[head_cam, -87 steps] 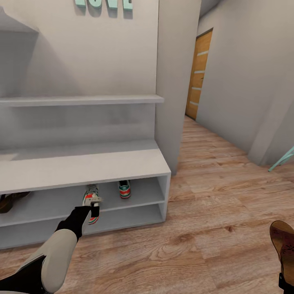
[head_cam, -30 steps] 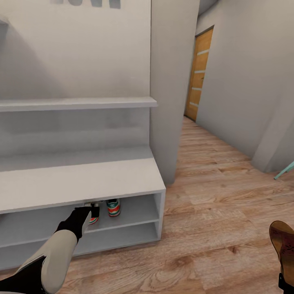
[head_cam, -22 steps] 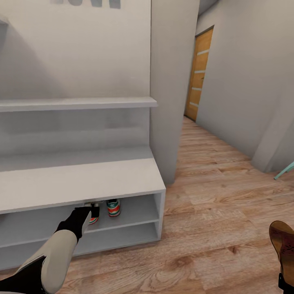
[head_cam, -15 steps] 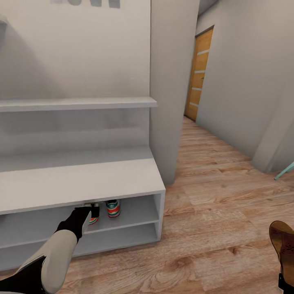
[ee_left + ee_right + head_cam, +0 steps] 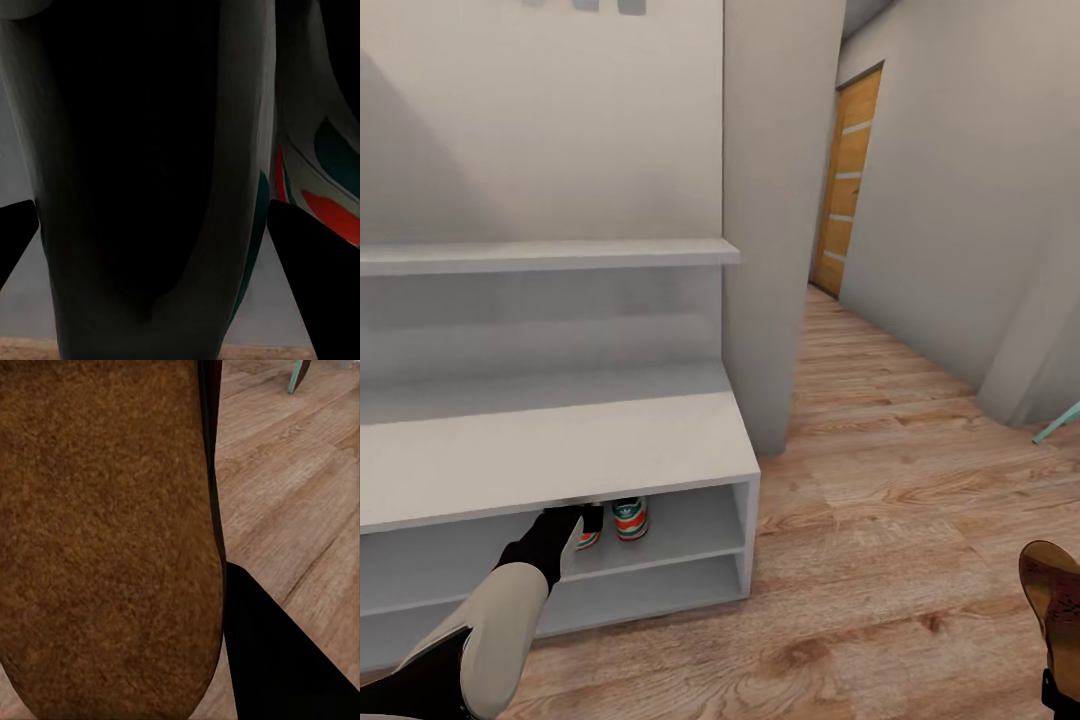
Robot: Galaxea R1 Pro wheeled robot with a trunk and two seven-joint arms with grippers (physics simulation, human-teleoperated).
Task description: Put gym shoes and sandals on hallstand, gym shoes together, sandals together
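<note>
Left gripper (image 5: pixel 582 522), clamped on one gym shoe (image 5: pixel 589 537), holds it just beside its mate (image 5: pixel 629 518), heels outward, on the hallstand (image 5: pixel 560 450); right gripper grips a sandal (image 5: pixel 1052 590).

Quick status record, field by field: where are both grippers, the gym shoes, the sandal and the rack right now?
left gripper: reaching into the hallstand's upper open shelf, shut on a gym shoe
second gym shoe: on the same shelf, just beside the held one
right gripper: holding a brown sandal above the corridor floor; fingers mostly hidden
hallstand: bench top bare, lower shelf shows nothing
other sandal: cannot place
</note>
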